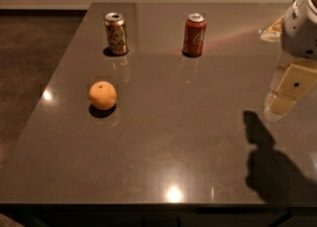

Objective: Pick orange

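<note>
The orange [102, 95] is a small round fruit with a stem dimple on top. It sits on the dark glossy table [188, 137], left of centre and toward the near side. My arm comes in at the right edge as a white housing [301, 23] with pale beige parts below it. My gripper [281, 104] is at the lower end of those parts, well above the table on the right, far from the orange and apart from it. Nothing shows in the gripper.
A gold soda can [116, 33] stands at the back left and a reddish-orange soda can [194, 34] at the back centre. A pale part of my gripper shows at the far right. The arm's shadow [267, 166] falls on the near right. The table's left edge drops to dark floor [29, 62].
</note>
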Controlling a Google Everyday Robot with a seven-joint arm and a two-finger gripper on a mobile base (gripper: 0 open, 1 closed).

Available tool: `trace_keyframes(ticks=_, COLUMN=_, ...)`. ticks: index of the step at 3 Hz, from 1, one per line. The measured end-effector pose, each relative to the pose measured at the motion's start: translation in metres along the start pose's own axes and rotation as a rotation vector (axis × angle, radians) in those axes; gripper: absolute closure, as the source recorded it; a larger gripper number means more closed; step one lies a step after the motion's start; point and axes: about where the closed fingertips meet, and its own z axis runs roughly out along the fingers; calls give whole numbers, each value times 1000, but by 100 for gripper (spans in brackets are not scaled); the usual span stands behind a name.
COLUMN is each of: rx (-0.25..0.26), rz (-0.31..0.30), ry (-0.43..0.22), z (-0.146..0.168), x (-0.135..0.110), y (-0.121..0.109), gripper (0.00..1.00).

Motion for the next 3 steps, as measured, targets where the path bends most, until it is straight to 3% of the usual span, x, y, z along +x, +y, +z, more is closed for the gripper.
trace_keyframes(ticks=2, rx=-22, rz=4, ry=-35, z=-1, x=-6, y=-2, gripper=0)
trace_keyframes(ticks=3, rx=-66, rz=-5, ry=-139, z=9, x=-41, y=-5, gripper=0)
